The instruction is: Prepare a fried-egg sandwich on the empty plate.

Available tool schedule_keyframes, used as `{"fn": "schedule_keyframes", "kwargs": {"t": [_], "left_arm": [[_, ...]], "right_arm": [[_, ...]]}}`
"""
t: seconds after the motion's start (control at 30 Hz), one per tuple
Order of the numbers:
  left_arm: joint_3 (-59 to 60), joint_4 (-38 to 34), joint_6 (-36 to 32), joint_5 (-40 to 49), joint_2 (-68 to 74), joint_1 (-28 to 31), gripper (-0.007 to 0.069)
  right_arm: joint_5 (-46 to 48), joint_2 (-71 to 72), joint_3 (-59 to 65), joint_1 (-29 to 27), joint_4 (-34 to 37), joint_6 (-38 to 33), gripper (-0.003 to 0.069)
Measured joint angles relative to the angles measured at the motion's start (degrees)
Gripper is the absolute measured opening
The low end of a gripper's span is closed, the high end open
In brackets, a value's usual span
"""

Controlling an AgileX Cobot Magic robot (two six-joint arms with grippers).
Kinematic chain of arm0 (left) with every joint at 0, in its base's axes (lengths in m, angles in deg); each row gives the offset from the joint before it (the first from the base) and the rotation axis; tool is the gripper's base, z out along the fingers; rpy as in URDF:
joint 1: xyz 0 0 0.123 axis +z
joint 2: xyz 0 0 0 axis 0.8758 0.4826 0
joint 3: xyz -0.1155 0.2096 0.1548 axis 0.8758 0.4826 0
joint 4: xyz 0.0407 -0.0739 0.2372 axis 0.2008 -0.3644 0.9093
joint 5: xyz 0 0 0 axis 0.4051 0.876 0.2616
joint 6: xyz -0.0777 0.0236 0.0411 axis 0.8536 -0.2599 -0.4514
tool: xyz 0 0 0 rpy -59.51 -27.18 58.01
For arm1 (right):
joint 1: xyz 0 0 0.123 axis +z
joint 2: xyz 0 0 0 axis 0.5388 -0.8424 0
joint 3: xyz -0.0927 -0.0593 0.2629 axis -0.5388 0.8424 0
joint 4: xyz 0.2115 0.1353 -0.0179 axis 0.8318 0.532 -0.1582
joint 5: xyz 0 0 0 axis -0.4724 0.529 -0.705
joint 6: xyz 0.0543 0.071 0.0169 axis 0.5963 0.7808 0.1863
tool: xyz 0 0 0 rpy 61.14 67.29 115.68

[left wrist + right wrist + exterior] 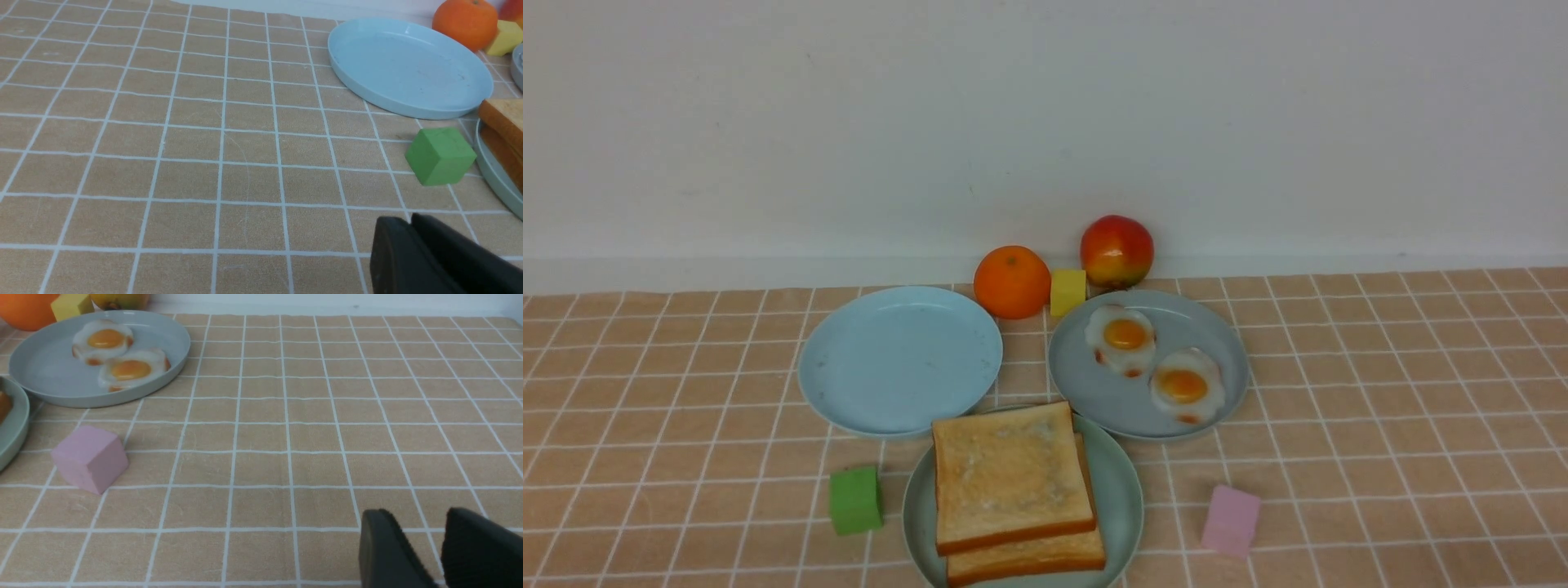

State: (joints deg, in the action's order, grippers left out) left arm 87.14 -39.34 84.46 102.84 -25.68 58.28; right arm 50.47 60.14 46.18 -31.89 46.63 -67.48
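resting on the plate [1123,490], two toast slices [1009,474] lie stacked.

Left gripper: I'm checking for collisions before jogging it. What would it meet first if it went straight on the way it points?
Probably the bare table top ahead of the shut left gripper, to the left of the green cube, with the toast's plate beside it. Depth is unclear.

Two square golden-brown toast slices [1011,482] with darker crusts lie stacked, slightly offset, flat on the pale mint-green plate [1123,498]. The plate sits at six o'clock on the table, nearest the robot.
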Motion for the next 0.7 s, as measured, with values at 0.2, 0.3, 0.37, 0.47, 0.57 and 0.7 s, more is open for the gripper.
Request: {"fn": "schedule_keyframes", "kwargs": {"t": [0.2,0.3,0.37,0.47,0.57,0.7], "left_arm": [[0.0,0.0,0.0,0.0,0.0,0.0,0.006],[0.0,0.0,0.0,0.0,0.0,0.0,0.0066],[0.0,0.0,0.0,0.0,0.0,0.0,0.0069],[0.0,0.0,0.0,0.0,0.0,0.0,0.0071],[0.0,0.0,0.0,0.0,0.0,0.0,0.0071],[0.0,0.0,0.0,0.0,0.0,0.0,0.0072]], "right_arm": [[-0.06,0.0,0.0,0.0,0.0,0.0,0.0239],[-0.06,0.0,0.0,0.0,0.0,0.0,0.0239],[-0.06,0.0,0.0,0.0,0.0,0.0,0.0239],[-0.06,0.0,0.0,0.0,0.0,0.0,0.0239],[-0.06,0.0,0.0,0.0,0.0,0.0,0.0239],[-0.06,0.0,0.0,0.0,0.0,0.0,0.0239]]}}
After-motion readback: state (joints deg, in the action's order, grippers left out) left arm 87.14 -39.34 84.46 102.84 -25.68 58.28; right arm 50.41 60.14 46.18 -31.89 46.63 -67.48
